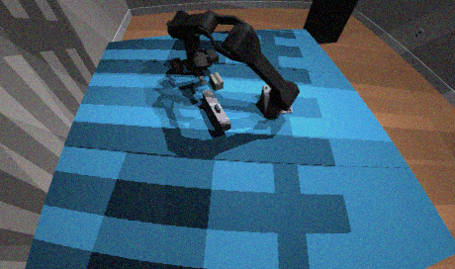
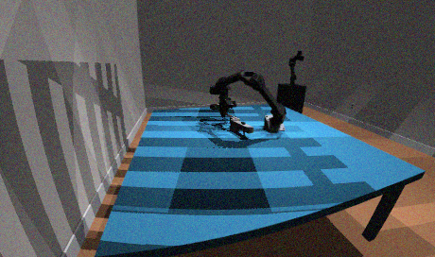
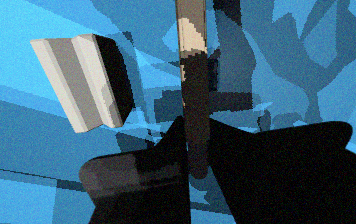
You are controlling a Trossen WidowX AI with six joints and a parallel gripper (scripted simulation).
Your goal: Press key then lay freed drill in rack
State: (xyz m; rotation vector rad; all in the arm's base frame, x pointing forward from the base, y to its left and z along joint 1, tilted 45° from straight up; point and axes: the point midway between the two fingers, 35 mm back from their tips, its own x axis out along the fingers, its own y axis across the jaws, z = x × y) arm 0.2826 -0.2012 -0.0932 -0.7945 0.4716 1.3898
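On a blue table [image 1: 247, 182] [image 2: 217, 150], I pinch the slim drill [image 3: 195, 90] in my gripper [image 1: 202, 78] [image 3: 187, 119], its long axis running away between my fingertips. Beside it, apart, sits the grooved pale block [image 1: 216, 81] [image 3: 82, 82], probably the rack; my coming move seems to turn on bringing the drill's length over and parallel to that groove. The wrist view shows the groove and grip; the top view adds the long holder [image 1: 217, 111] [image 2: 241, 125], absent from the wrist view.
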